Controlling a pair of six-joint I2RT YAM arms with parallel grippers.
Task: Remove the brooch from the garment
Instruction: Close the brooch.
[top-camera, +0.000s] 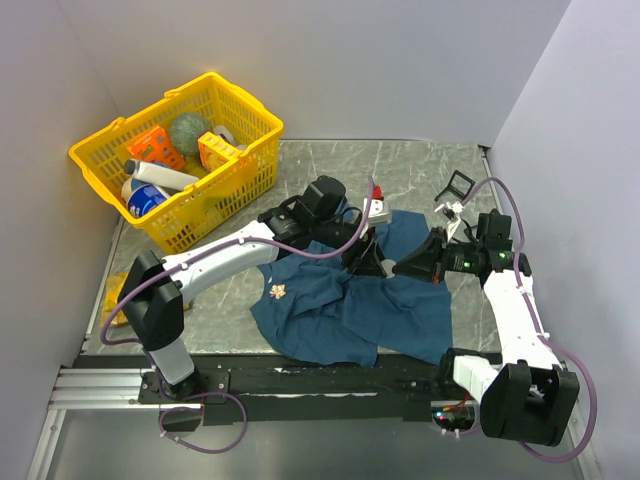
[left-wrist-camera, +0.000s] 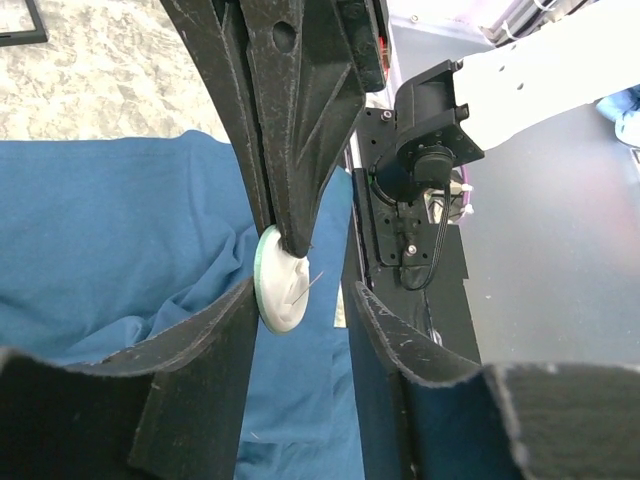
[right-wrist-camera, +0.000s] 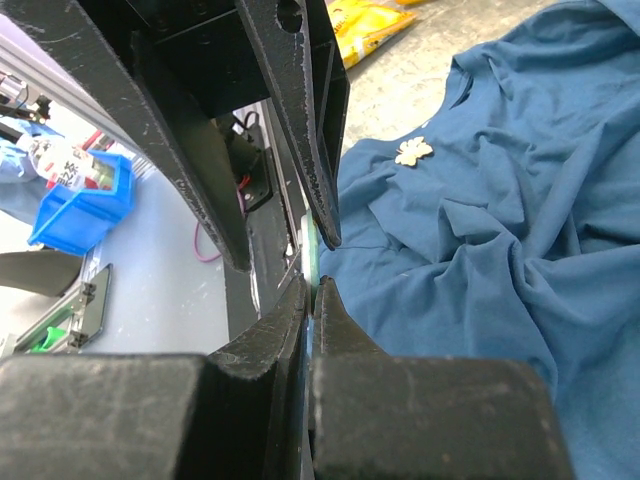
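The dark blue garment (top-camera: 340, 300) lies wrinkled on the table, and also shows in the left wrist view (left-wrist-camera: 110, 230) and the right wrist view (right-wrist-camera: 520, 230). My right gripper (top-camera: 402, 269) (right-wrist-camera: 312, 288) is shut on the edge of a round white brooch with a green rim (left-wrist-camera: 280, 290) (right-wrist-camera: 312, 250), held well above the cloth; its thin back pin sticks out free. My left gripper (top-camera: 370, 262) (left-wrist-camera: 300, 300) is open, with one finger on each side of this brooch. A small gold flower-shaped brooch (top-camera: 278, 292) (right-wrist-camera: 412, 151) sits on the garment further left.
A yellow basket (top-camera: 232, 170) with several items stands at the back left. A small black frame (top-camera: 458, 185) stands at the back right. A yellow packet (top-camera: 114, 296) lies by the left wall.
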